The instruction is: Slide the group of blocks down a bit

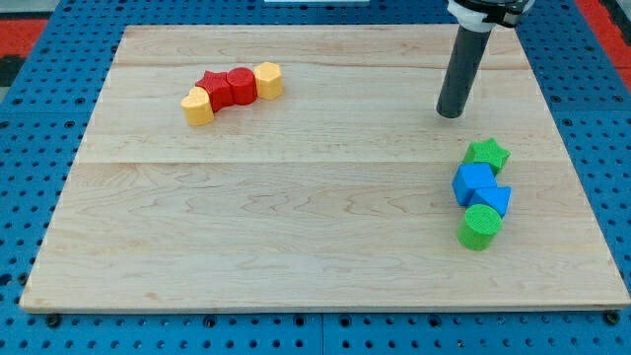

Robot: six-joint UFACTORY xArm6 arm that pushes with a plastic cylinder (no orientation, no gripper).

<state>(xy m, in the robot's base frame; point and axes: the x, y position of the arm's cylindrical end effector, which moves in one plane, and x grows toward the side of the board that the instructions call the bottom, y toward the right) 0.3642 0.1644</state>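
My tip [451, 113] rests on the wooden board [296, 197] at the upper right, above the right-hand group and apart from it. That group runs downward: a green star [487, 155], a blue cube [474, 183], a second blue block [494, 200], and a green cylinder [480, 227], all touching in a chain. At the upper left a second chain lies on a slant: a yellow block [199, 107], a red star-like block [216, 88], a red cylinder [241, 85], and a yellow block [268, 79].
The board lies on a blue pegboard table [30, 148]. The rod's white mount [483, 12] shows at the top right edge.
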